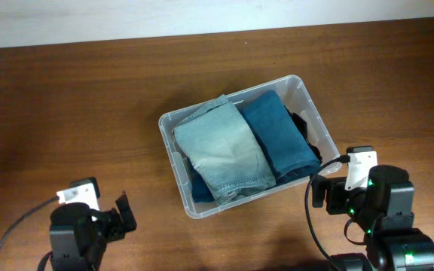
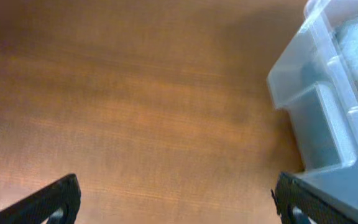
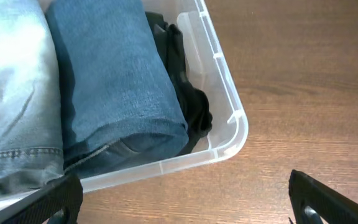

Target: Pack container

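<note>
The clear plastic container [image 1: 169, 123] stands at the table's middle, turned at an angle. Inside lie folded light blue jeans [image 1: 221, 150], folded darker blue jeans [image 1: 279, 132] and a dark garment [image 1: 306, 129] at its right wall. My left gripper [image 2: 176, 199] is open and empty over bare wood, left of the container's corner [image 2: 303, 93]. My right gripper [image 3: 185, 199] is open and empty just in front of the container's near right corner [image 3: 229, 140], where the darker jeans [image 3: 110, 81] and the dark garment [image 3: 188, 99] show.
The wooden table [image 1: 74, 113] stretches around the container. A pale wall edge [image 1: 126, 19] runs along the far side. Both arm bases sit at the front edge, left [image 1: 77, 226] and right [image 1: 379, 207].
</note>
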Tool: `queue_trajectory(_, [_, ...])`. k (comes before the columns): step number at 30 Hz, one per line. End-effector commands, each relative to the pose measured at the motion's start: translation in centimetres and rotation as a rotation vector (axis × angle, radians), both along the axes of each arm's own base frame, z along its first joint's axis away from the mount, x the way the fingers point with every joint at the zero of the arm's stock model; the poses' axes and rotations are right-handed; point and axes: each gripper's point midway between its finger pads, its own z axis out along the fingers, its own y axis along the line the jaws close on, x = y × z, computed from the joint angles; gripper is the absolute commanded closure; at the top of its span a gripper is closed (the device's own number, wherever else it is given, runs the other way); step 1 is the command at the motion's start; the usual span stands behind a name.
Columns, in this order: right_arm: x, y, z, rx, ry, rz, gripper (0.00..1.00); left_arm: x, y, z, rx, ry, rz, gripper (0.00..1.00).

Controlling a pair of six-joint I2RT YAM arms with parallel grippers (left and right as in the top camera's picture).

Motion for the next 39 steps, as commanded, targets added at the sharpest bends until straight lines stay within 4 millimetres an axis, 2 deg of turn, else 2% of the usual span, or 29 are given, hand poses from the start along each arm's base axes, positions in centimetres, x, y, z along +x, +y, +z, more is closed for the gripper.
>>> queue_trajectory(1, [0.1,-0.1,-0.4,0.000,0.017,-0.014,0.02,-0.8,0.3,-0.7,0.003,0.038,0.016,0.01])
queue_trajectory(8, [0.0,-0.1,-1.0,0.000,0.048,-0.014,0.01,-1.2,0.3,-1.1,0.004,0.061,0.016,0.01])
queue_trajectory(11, [-0.2,-0.1,-0.4,-0.007,0.015,-0.007,0.02,-1.2,0.3,-1.1,0.004,0.062,0.016,0.01])
queue_trajectory(16, [-0.6,0.1,2.1,-0.051,-0.220,0.043,0.01,-1.2,0.3,-1.1,0.004,0.062,0.016,0.00])
queue_trajectory(22, [-1.1,0.5,3.3,-0.068,-0.517,0.066,0.01,-1.2,0.3,-1.1,0.004,0.062,0.016,0.00])
queue_trajectory(24, [-0.8,0.4,3.8,-0.073,-0.610,0.063,0.02,-1.2,0.3,-1.1,0.004,0.062,0.016,0.01])
queue_trajectory(30, [1.9,0.4,4.5,-0.124,-0.812,0.072,0.01,-1.2,0.3,-1.1,0.004,0.062,0.016,0.01])
queue_trajectory(34, [3.1,0.4,2.7,-0.151,-0.874,0.078,0.01,-1.2,0.3,-1.1,0.004,0.062,0.016,0.00])
queue_trajectory(36, [3.5,0.5,0.6,-0.140,-0.846,0.080,0.01,-1.2,0.3,-1.1,0.004,0.062,0.016,0.00])
queue_trajectory(39, [3.4,0.8,-2.7,-0.125,-0.709,0.104,0.02,-1.2,0.3,-1.1,0.004,0.062,0.016,0.01])
